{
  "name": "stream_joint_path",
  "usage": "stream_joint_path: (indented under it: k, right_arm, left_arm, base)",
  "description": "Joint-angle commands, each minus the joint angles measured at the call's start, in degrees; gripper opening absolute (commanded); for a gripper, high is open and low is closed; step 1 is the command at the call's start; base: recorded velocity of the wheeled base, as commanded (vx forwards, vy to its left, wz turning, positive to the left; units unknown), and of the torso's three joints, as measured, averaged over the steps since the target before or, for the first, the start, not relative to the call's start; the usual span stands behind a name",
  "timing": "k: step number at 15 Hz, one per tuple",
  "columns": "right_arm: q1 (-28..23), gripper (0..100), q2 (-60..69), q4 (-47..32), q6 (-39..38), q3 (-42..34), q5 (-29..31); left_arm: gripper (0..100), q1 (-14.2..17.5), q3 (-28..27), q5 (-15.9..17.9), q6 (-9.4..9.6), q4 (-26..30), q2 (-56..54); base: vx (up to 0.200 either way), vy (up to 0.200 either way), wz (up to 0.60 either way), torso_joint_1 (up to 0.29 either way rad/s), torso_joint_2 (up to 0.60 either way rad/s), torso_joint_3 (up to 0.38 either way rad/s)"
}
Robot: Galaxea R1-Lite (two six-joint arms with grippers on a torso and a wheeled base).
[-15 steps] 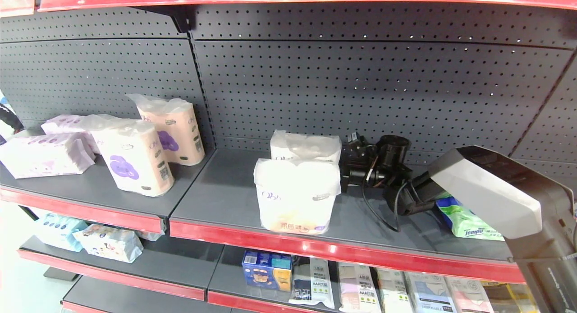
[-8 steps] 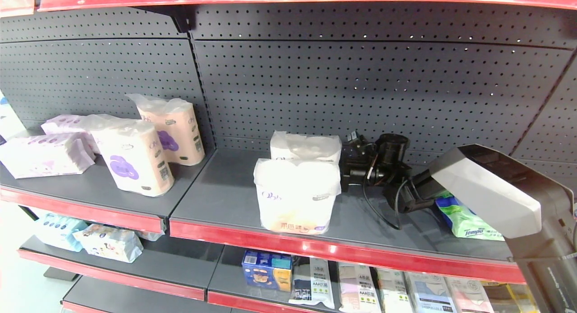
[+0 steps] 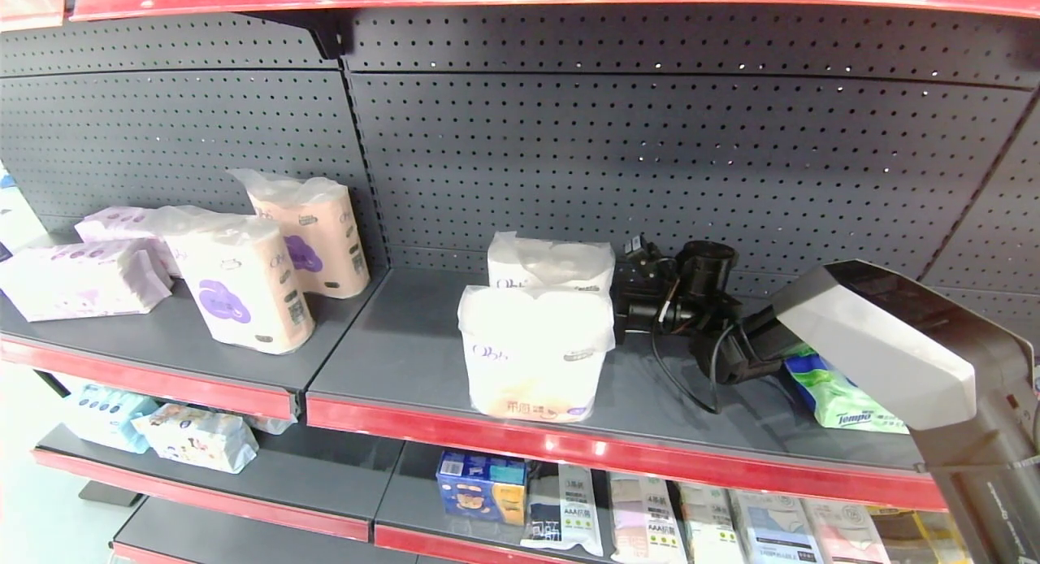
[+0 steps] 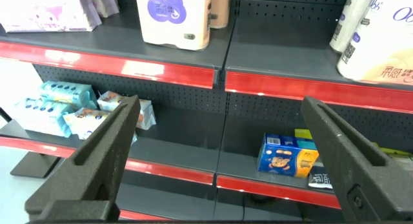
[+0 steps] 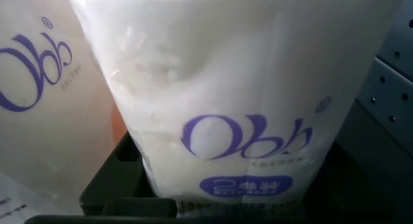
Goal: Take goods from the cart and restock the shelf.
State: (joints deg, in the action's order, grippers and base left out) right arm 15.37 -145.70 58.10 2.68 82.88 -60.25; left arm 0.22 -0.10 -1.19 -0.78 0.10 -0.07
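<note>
On shelf (image 3: 406, 361), R pincer (image 3: 632, 305) level beside rear pack (image 3: 551, 263).

Dark perforated back panel (image 3: 650, 158) rises behind the red-edged shelf (image 3: 406, 361) — pale floor (image 3: 32, 507) below.

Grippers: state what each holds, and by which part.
Left gripper holds nothing; its fingers stand wide apart. Right gripper is at the right side of the rear white tissue pack, but whether it grips cannot be told.
</note>
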Motion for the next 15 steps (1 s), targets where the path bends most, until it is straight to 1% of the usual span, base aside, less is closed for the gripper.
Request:
stream_joint_path:
  k: [1,15]
  right_arm:
    - [-0.26,0,-0.02,0.0,0.04,0.0,-0.31]
    - [-0.78,0,-0.02,-0.09,0.04,-0.09,-0.4]
  left_arm:
    - [100,0.04,0.01,-0.04,-0.01,-0.01,0.07]
    - [100,0.04,0.01,-0.04,-0.01,-0.01,0.07]
  base:
    - [0.0,0.0,0.0,0.0,0.0,0.0]
    - [0.0,0.0,0.0,0.0,0.0,0.0]
